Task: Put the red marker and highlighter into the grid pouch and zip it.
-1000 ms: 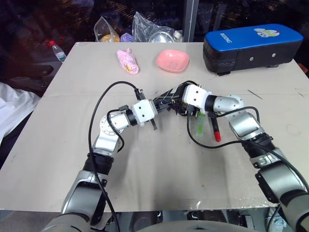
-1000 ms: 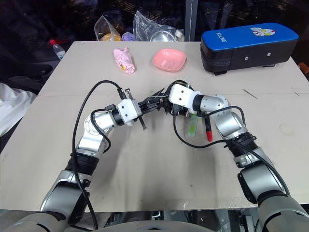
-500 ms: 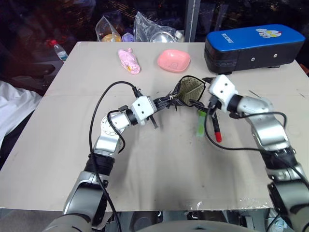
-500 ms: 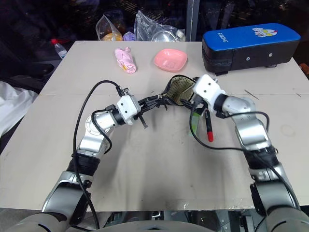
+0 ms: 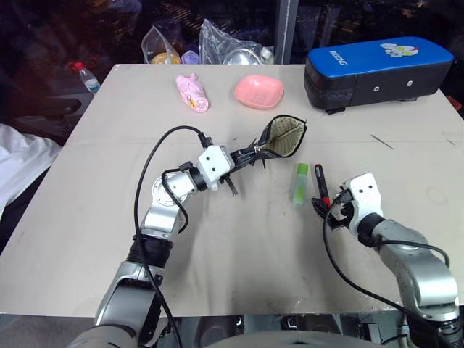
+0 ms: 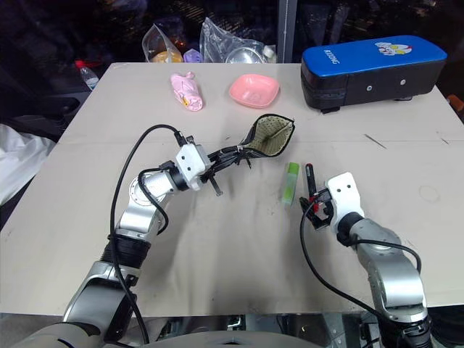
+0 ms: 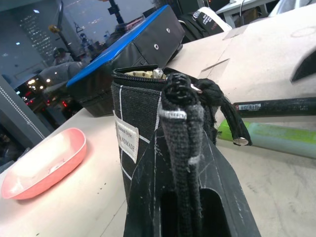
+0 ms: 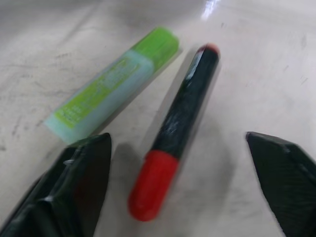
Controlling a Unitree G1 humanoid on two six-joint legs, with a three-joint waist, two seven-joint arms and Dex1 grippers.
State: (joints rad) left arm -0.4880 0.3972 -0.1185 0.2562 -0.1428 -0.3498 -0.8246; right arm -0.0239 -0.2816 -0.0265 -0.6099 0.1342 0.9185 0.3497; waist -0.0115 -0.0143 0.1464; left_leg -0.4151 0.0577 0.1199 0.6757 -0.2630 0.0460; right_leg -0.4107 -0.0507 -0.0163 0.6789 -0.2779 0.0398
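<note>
Left gripper [image 5: 255, 154]: its fingers are closed tight on the near-left edge of the grid pouch and they hold it up above the counter.
Grid pouch [image 5: 284, 137]: it is in the middle of the counter, lifted and tilted, with the mouth open toward the right, so the tan lining is visible. In the left wrist view the white label [image 7: 127, 139] and the white grid lines are on its black side.
Right gripper [image 5: 324, 206]: it hangs low over the counter, at the near end of the red marker. Its fingers [image 8: 81, 170] stand wide apart, one on each side of the marker's red end, and they hold nothing.
Red marker [image 5: 321, 185]: it lies flat on the counter, right of the pouch and a little nearer, with the red end toward the robot.
Highlighter [image 5: 300, 183]: it lies flat just beside the marker, on its left, almost parallel to it, with the brighter green cap at the far end. The two pens do not touch.
Counter [image 5: 239, 246]: pale beige surface.
Far side: a pink bowl [image 5: 259, 90], a pink wrapped item [image 5: 192, 92] to its left, and a big black case with blue top [image 5: 380, 69] at the far right.
</note>
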